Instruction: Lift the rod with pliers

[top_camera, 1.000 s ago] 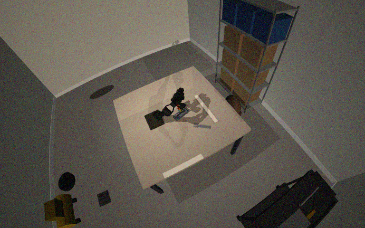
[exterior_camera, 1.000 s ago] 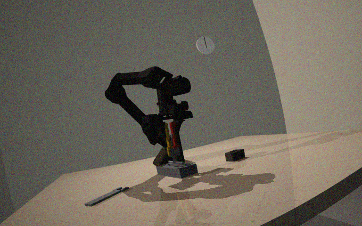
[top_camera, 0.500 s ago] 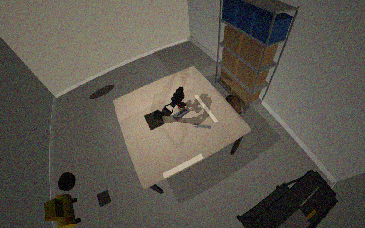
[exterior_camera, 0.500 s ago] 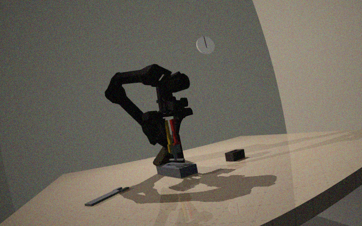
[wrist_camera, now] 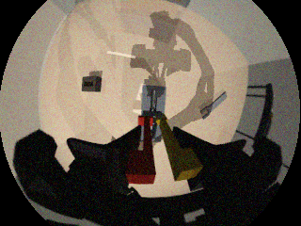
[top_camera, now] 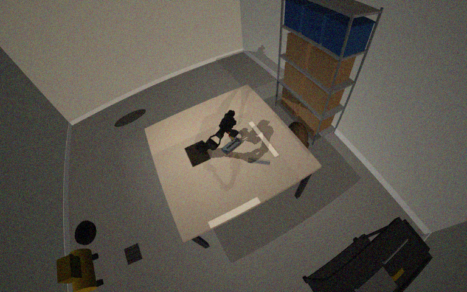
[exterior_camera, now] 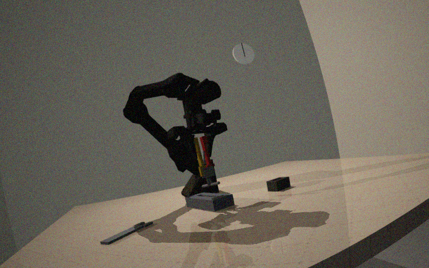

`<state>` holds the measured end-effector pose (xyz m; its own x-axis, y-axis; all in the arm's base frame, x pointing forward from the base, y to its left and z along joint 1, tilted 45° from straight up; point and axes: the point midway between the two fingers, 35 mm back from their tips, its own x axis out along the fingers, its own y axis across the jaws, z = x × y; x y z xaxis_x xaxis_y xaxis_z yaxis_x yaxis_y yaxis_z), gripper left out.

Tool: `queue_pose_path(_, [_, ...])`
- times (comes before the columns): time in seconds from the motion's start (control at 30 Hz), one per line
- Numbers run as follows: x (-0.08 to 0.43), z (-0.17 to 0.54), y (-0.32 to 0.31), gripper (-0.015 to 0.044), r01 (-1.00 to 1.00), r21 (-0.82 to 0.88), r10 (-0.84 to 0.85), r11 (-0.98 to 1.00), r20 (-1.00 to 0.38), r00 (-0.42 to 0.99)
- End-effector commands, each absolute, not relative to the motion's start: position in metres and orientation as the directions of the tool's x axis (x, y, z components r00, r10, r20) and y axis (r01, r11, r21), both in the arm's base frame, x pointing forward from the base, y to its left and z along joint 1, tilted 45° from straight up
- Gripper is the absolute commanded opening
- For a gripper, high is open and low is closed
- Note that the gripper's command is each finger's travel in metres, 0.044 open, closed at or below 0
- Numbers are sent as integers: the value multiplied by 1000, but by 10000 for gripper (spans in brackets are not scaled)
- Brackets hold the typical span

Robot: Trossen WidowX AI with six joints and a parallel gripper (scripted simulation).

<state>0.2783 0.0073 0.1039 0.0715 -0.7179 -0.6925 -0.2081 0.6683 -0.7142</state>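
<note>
Inside your gripper, the locking pliers stand nearly upright, their red and yellow handles caught between the black fingers. Below their dark head, the slim pale rod lies crosswise above the grey channel block, apart from its top in your exterior view. The jaws' bite on the rod is too small and dark to read, and you cannot tell whether the handles have locked.

From the top, your dark arm crowds the pliers, leaving only specks of color; the rod is hard to pick out there. Your wrist view puts the handles in the foreground, partly covering the near end of the block, while shadow and grain blur the jaws.

A small dark block rests well apart on the pale table. On your other side lies a flat grey bar, its narrow end touched by the arm's shadow.
</note>
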Motion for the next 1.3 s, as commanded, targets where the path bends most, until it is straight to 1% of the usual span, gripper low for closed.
queue_pose_path(0.0, [284,113,14,94,-203,-716,-708,668,-695,123])
queue_pose_path(1.27, [301,150,38,94,-191,-717,-647,670,-691,324])
